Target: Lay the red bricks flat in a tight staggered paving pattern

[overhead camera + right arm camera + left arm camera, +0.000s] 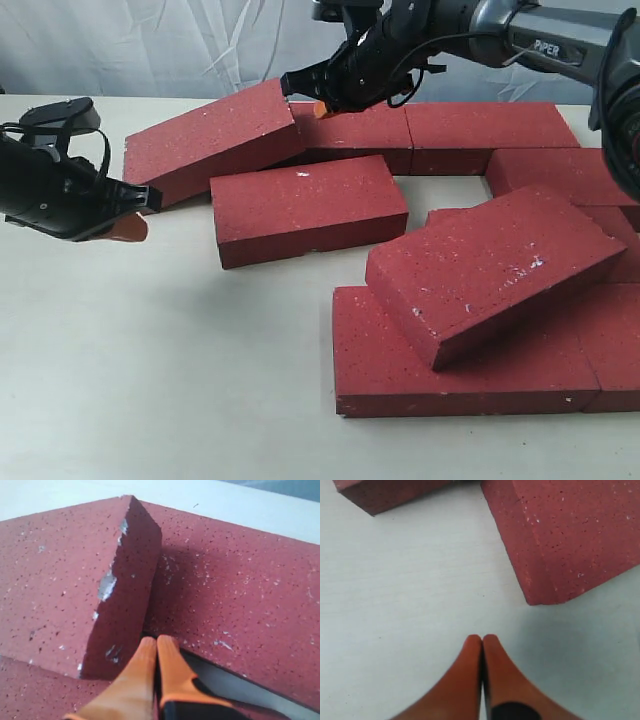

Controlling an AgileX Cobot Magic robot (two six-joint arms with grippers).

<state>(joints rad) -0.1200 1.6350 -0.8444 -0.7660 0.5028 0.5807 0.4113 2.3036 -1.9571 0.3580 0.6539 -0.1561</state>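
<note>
Front bricks (450, 380) are lying at five o'clock. Right gripper (320, 108), tips pressed together, is nudging the propped brick (215, 140) at eleven; pushing low toward nine suits best. Left gripper (128, 228), closed, is hovering.

left end effector (482, 642) closed, right end effector (156, 644) closed

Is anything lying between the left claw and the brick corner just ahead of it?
Nothing. The left wrist view shows only bare table between the shut left claw and the nearest red brick. The two are not touching.
</note>
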